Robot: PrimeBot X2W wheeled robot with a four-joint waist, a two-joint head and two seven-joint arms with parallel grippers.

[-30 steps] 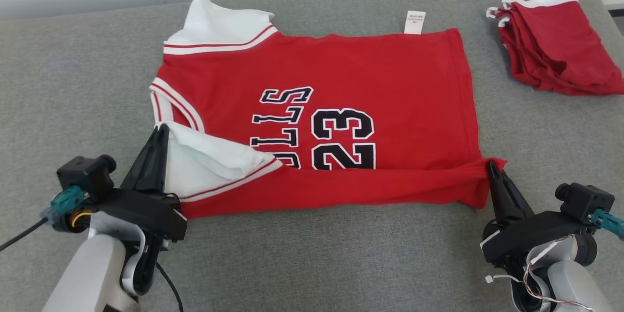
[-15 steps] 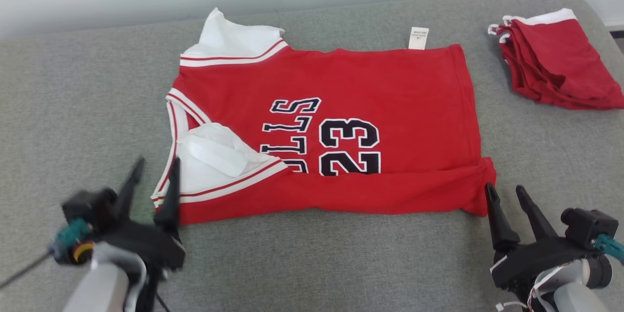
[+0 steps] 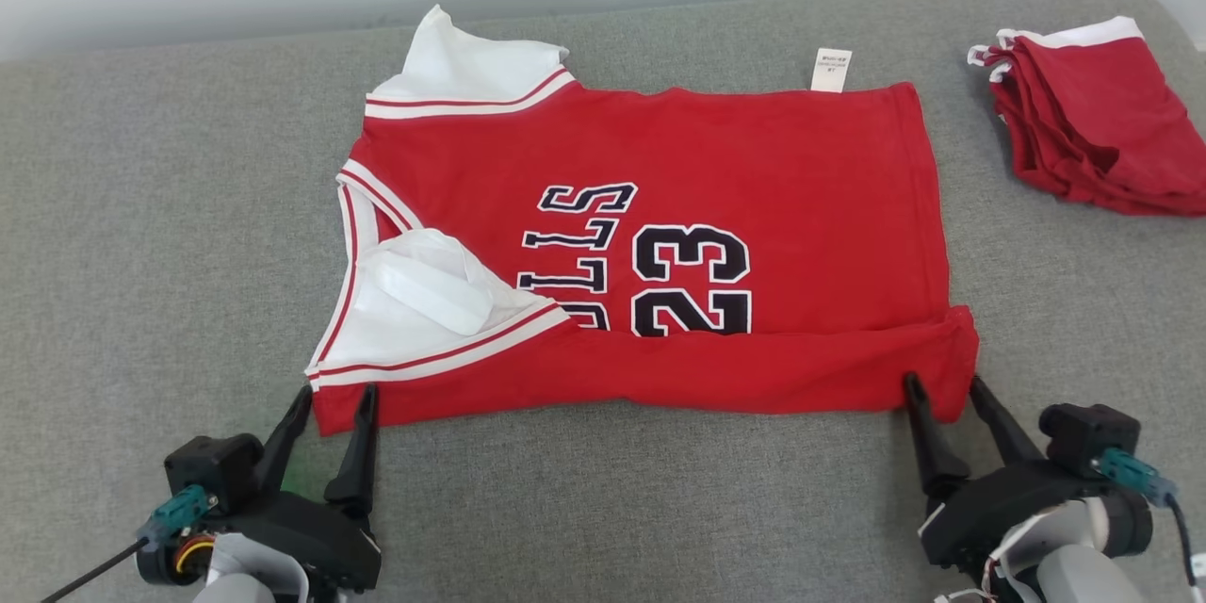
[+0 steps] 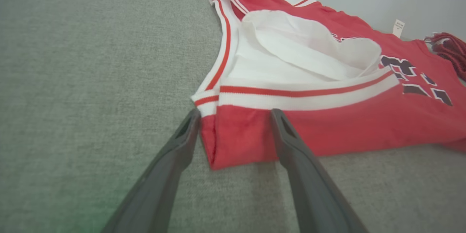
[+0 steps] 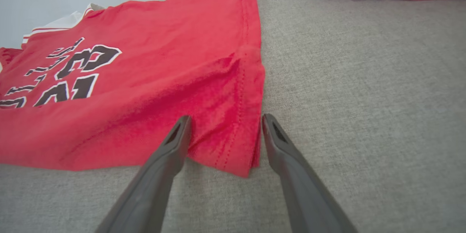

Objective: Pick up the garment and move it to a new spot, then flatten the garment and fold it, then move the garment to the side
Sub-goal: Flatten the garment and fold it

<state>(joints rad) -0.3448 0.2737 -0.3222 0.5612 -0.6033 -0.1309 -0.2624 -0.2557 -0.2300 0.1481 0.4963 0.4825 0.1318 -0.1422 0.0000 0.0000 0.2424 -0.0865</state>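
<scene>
Some seconds before, both claws pinched the near edge of the red garment (image 3: 660, 160), but now the left claw (image 3: 335, 391) and the right claw (image 3: 943, 381) had let go and stood spread wide, 1 at each near corner. That edge lay folded up over the bottom of the 23, so the 1st fold looked done, with the garment in the middle of the grey counter (image 3: 141, 207). A pile of red clothes (image 3: 1098, 132) sat well apart at the far right, and the bunched white sleeve (image 3: 424, 297) near the left claw could spoil the next fold
</scene>
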